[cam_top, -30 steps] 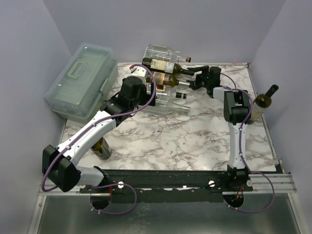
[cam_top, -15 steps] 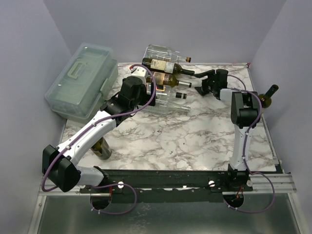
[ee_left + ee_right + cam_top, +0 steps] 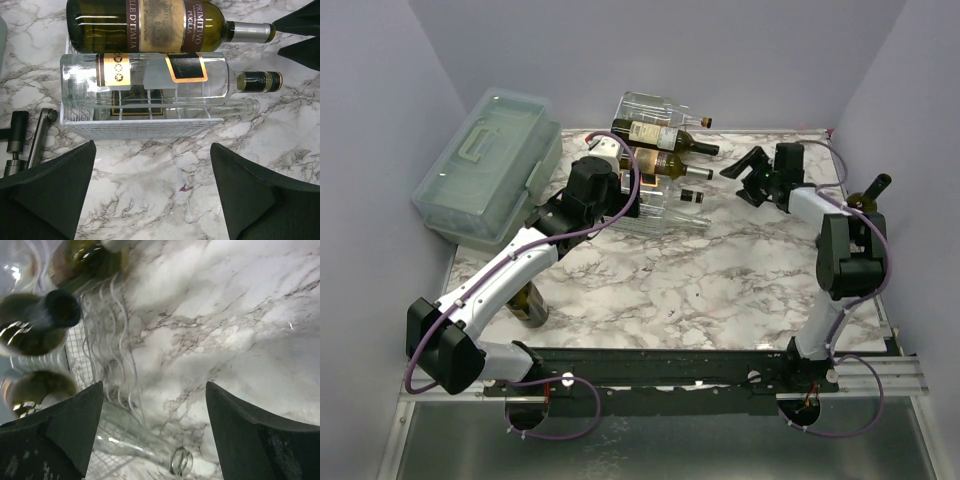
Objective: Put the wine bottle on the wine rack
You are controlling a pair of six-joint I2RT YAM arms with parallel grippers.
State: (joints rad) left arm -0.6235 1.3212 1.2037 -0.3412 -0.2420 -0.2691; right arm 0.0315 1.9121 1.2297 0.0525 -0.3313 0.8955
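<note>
Right now I am holding my right pincer (image 3: 742, 178) spread wide and empty, hovering just beside the necks sticking out of the rack (image 3: 140, 128). My left pincer (image 3: 152, 150) is hanging open too, gripping nothing, looking down over the rack's near grid. A dark bottle (image 3: 150, 25) and a clear bottle (image 3: 150, 80) are lying on their sides across the rack, necks pointing toward my right side. A third seems to be lying beneath them, mostly hidden. An upright bottle (image 3: 861, 204) is standing at the right edge of the surface (image 3: 720, 270), close behind my right elbow (image 3: 850, 255). I am judging it to be the one waiting to be racked.

The elbow is worrying me most. If I am swinging that arm round to reach back, it could be nudging the upright bottle over the edge, and I cannot tell whether they are touching. A careless sweep of the right pincer could also be catching a neck and rolling a bottle off the slant.
</note>
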